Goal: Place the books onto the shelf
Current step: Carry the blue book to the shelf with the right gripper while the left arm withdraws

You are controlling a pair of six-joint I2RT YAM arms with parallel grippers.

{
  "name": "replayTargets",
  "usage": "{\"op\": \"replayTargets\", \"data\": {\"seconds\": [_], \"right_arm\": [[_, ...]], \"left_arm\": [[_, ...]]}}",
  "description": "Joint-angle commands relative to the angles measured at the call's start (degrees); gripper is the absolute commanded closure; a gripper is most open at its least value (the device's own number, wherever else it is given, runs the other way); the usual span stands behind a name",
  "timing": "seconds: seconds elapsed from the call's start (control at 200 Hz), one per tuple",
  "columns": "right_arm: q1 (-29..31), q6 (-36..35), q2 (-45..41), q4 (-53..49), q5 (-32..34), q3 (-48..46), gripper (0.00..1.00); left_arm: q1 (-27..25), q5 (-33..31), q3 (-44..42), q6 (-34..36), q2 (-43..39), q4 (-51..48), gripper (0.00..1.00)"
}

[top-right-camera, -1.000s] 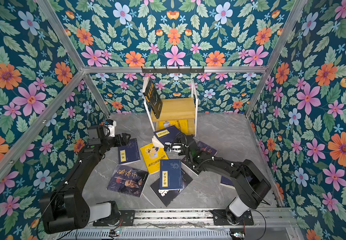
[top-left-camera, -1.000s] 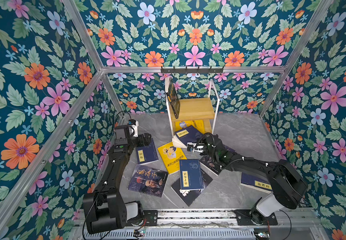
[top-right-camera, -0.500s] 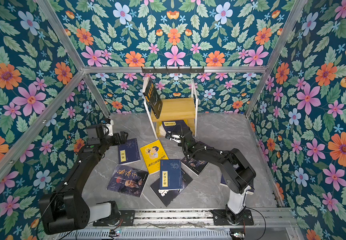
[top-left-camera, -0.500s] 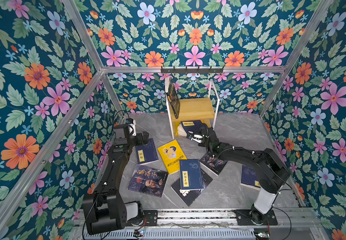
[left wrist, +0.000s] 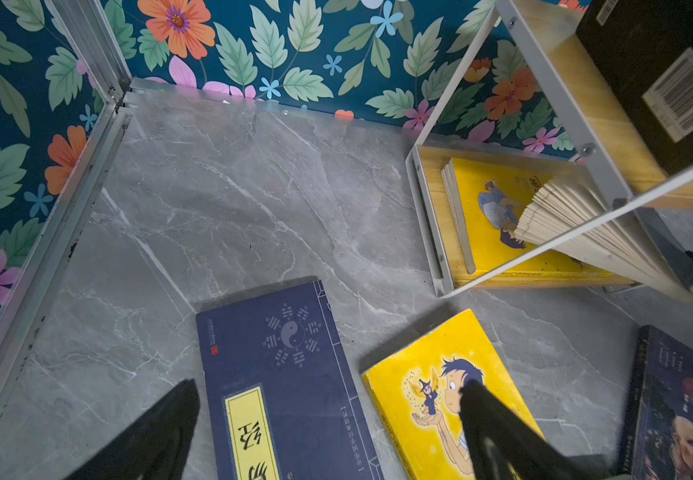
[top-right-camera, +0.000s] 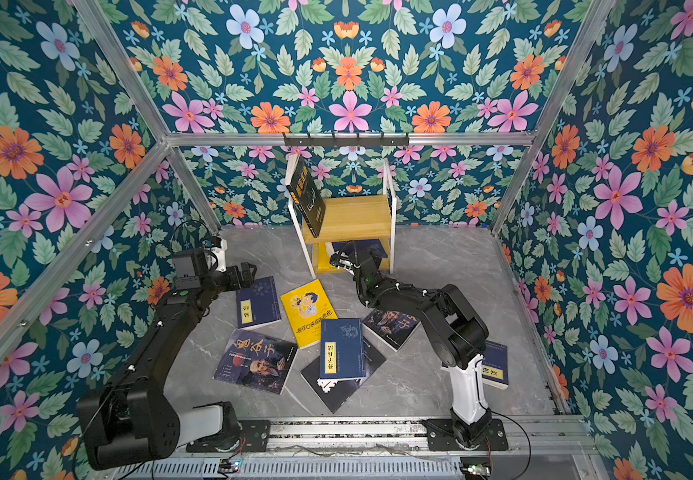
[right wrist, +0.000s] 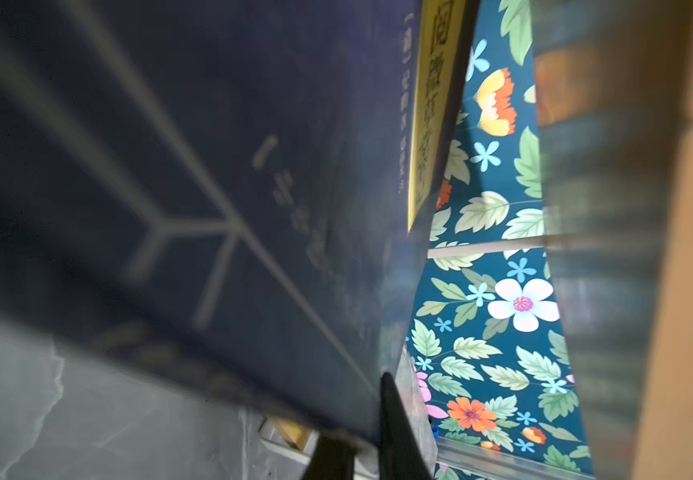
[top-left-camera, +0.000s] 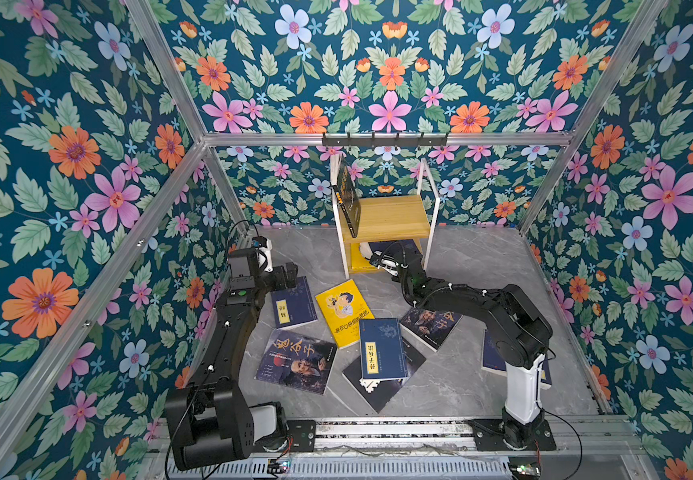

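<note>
While R gripper (right wrist: 359, 409) pinches, navy bk (right wrist: 212, 187) pages fan.

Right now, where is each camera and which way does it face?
Top views: high in front, looking down on both arms and the wooden, white-framed shelf.
Left wrist: looks past the open left gripper at a navy, yellow-labelled book.
Right wrist: right gripper shut on another navy book at the shelf.
Top and left wrist share the yellow cartoon book.

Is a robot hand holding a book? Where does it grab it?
Yes. The right gripper is shut on a navy book, pinching it by one edge. The left gripper is open and holds nothing.
</note>
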Motion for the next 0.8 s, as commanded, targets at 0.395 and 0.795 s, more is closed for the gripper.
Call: {"op": "replayTargets", "data": {"seconds": [0.395,0.795], "right_arm": [[1.0,8.64,4.44,-11.4,-2.8,3.94,0.69],[1.76,8.4,3.53,-13.27,-5.51,4.93,0.59]], "left_arm": [[0.04,1.85,0.82,-1.06,0.23,0.74,0.0],[0.04,2.3,0.72,-1.4,-0.29,0.73,0.0]]}}
